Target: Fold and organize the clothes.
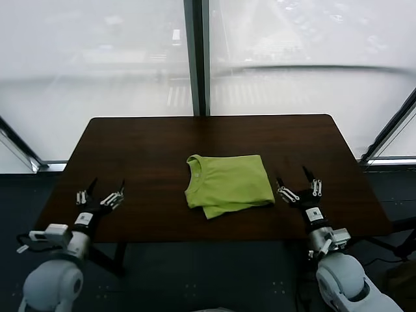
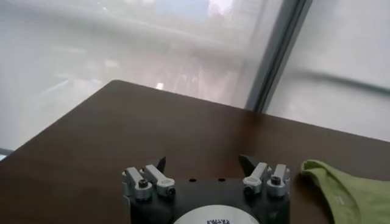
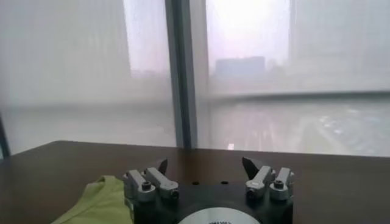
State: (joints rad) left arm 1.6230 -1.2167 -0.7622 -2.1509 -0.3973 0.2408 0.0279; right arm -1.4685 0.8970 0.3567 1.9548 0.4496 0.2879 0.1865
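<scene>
Near desk (image 1: 130, 140) front edge: my left pincer (image 1: 99, 193) and right pincer (image 1: 300, 184) agape, empty. Folded T-shirt (image 1: 229, 184) mid-desk; careless regrasp likely unfolds thin fabric.

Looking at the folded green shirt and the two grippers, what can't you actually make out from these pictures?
- T-shirt underside and inner folds: hidden in the head view by its own top layer, so neatness underneath is unknown.
- Most of the T-shirt in both wrist views: cut off by the picture edge; the right gripper body also covers part.
- Any label inside the neck: too small in the head view.
- Left gripper body: cut off at the left wrist view's lower edge.
</scene>
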